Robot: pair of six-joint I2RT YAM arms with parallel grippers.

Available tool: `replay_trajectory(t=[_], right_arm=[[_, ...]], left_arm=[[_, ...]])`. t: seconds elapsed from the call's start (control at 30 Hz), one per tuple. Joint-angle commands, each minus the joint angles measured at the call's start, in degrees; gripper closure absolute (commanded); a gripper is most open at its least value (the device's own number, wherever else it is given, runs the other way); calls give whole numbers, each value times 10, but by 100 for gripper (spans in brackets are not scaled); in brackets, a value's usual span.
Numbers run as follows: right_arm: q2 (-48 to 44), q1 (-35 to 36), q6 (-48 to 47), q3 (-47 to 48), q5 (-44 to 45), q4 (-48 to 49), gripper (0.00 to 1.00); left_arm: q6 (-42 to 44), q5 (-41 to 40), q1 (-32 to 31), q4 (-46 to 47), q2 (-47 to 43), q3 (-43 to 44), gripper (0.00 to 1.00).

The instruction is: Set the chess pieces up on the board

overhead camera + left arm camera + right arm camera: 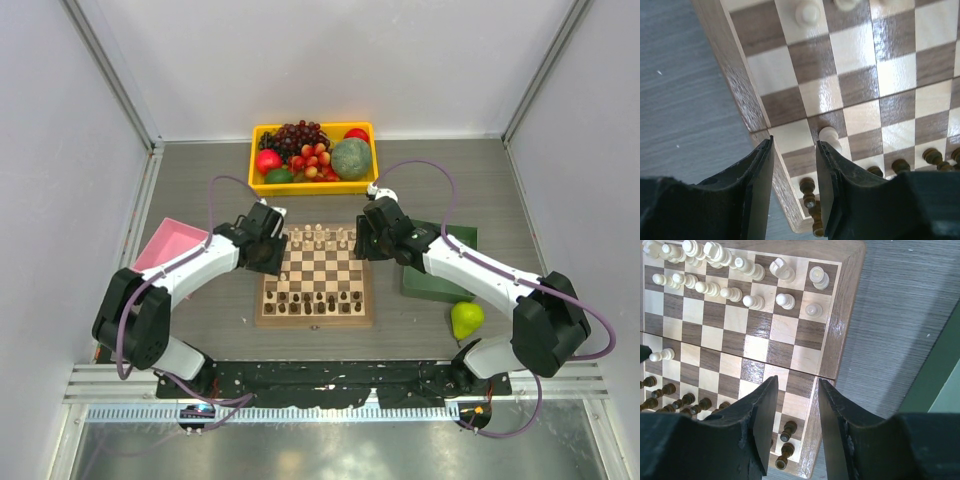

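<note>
On the table, the board is shown almost set, chess pieces ranked cream far and dark near, while one cream pawn is judged stray mid-board beside the left gripper, whose fingers, like those of the right gripper, are parted and empty.

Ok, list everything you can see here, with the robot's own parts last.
board: one, brown checks, table centre
white chess pieces: two rows, cream, board's far side
stray white piece: one, cream, mid-board, left edge
dark chess pieces: two rows, dark brown, board's near side
yellow bin: one, yellow, beyond the board
fruit: several, mixed colours, in the yellow bin
pink tray: one, pink, left of the board
green tray: one, dark green, right of the board
pear: one, green, near the green tray
left end effector: one, black, open, board's left edge
right end effector: one, black, open, board's right edge
</note>
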Motion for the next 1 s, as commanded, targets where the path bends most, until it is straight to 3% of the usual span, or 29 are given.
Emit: replay_trajectory(t=[0.0, 0.4, 0.6, 0.97], right_arm=[[-7, 1, -1, 23, 7, 13, 56], [-7, 1, 0, 19, 5, 12, 55], [0, 1, -1, 24, -1, 14, 55], [-1, 1, 0, 22, -2, 14, 55]], left_arm=[[-17, 5, -19, 29, -31, -23, 56], [-31, -22, -20, 27, -55, -8, 54], [-23, 14, -28, 37, -79, -7, 52], [-21, 26, -59, 31, -23, -7, 57]])
